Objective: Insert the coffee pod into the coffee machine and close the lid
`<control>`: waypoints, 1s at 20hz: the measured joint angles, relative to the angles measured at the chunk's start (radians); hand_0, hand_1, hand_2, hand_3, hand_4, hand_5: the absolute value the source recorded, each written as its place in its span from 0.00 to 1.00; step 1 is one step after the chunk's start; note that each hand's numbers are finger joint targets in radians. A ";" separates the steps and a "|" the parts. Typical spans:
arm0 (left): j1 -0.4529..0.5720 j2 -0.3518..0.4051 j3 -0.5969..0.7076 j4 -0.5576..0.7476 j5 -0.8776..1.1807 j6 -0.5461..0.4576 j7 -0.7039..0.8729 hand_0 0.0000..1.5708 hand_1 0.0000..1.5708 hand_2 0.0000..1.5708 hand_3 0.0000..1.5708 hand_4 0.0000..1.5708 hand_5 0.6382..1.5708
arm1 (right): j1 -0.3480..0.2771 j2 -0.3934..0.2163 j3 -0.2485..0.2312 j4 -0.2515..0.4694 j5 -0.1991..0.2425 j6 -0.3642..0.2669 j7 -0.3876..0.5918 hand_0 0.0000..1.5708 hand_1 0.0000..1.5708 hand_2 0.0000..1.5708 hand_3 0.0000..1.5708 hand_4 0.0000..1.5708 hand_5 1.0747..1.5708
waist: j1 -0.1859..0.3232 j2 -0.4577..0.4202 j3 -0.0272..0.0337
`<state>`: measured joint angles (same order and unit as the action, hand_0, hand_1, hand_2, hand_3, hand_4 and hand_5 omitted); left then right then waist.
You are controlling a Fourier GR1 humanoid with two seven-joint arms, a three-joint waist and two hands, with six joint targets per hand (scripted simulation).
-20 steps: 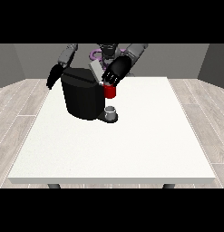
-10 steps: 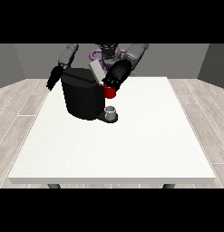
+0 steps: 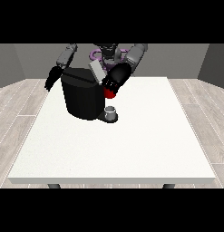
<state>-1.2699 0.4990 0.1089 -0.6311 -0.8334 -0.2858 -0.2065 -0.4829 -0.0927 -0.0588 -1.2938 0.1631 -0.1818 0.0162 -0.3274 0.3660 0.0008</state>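
The black coffee machine (image 3: 82, 96) stands at the table's far left, with its grey lid (image 3: 97, 70) tilted up above it. The hand at the view's right (image 3: 115, 79) hovers at the machine's upper right corner, just above a red thing at the machine (image 3: 109, 94). A small grey thing (image 3: 111, 111) sits on the machine's base plate below it. The hand at the view's left (image 3: 52, 79) hangs beside the machine's left wall with its fingers extended downward and nothing in them.
The white table (image 3: 131, 149) stretches wide towards the camera and to the right of the machine. The robot's torso (image 3: 106, 52) stands behind the far edge. Wooden floor surrounds the table.
The hand at the view's right has shifted slightly down, closer to the red thing at the machine. The hand at the view's left has barely moved.
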 measured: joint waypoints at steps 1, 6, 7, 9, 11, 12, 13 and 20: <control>-0.001 -0.007 0.000 -0.005 0.001 0.005 -0.003 0.79 0.79 0.77 0.61 0.00 1.00 | -0.003 0.000 -0.007 0.008 0.000 -0.008 -0.005 0.00 0.00 0.00 0.00 0.09 1.00 | 0.007 0.001 0.0001; -0.016 0.000 0.003 -0.003 -0.007 0.016 -0.015 0.81 0.81 0.79 0.62 0.00 1.00 | -0.018 -0.004 -0.001 0.012 0.009 -0.007 0.008 0.00 0.00 0.00 0.00 0.05 1.00 | 0.001 0.012 0.0000; -0.015 0.002 0.005 -0.003 -0.006 0.019 -0.022 0.80 0.80 0.77 0.60 0.00 1.00 | -0.019 -0.012 -0.006 0.012 0.004 0.001 0.007 0.00 0.00 0.00 0.00 0.14 1.00 | 0.000 0.013 0.0001; -0.016 0.011 0.003 0.000 -0.016 0.028 -0.030 0.73 0.73 0.71 0.54 0.00 1.00 | -0.015 -0.003 0.008 0.006 0.017 -0.005 0.009 0.00 0.00 0.00 0.00 0.14 1.00 | -0.004 0.016 -0.0003; -0.021 0.018 -0.005 -0.007 -0.027 0.036 -0.047 0.66 0.66 0.67 0.47 0.00 1.00 | -0.010 0.007 0.016 0.011 0.028 -0.019 -0.006 0.00 0.00 0.00 0.00 0.12 1.00 | -0.001 0.027 -0.0001; -0.022 0.024 -0.007 -0.003 -0.030 0.031 -0.052 0.64 0.64 0.65 0.46 0.00 1.00 | -0.004 0.011 0.021 0.008 0.033 -0.022 -0.012 0.00 0.00 0.00 0.00 0.10 1.00 | -0.006 0.025 -0.0003; -0.026 0.027 -0.008 -0.001 -0.036 0.034 -0.051 0.59 0.59 0.62 0.44 0.00 1.00 | -0.006 0.015 0.025 0.006 0.037 -0.027 -0.014 0.00 0.00 0.00 0.00 0.10 1.00 | -0.011 0.029 -0.0003; -0.033 0.056 -0.023 -0.002 -0.075 0.071 -0.083 0.00 0.00 0.40 0.31 0.00 1.00 | -0.044 0.004 0.016 0.001 0.042 -0.029 0.029 0.00 0.00 0.00 0.00 0.10 1.00 | -0.010 0.047 0.0008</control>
<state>-1.3025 0.5553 0.0861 -0.6333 -0.9088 -0.2144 -0.2893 -0.5268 -0.0890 -0.0425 -1.2925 0.2047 -0.2109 0.0449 -0.3375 0.4126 0.0016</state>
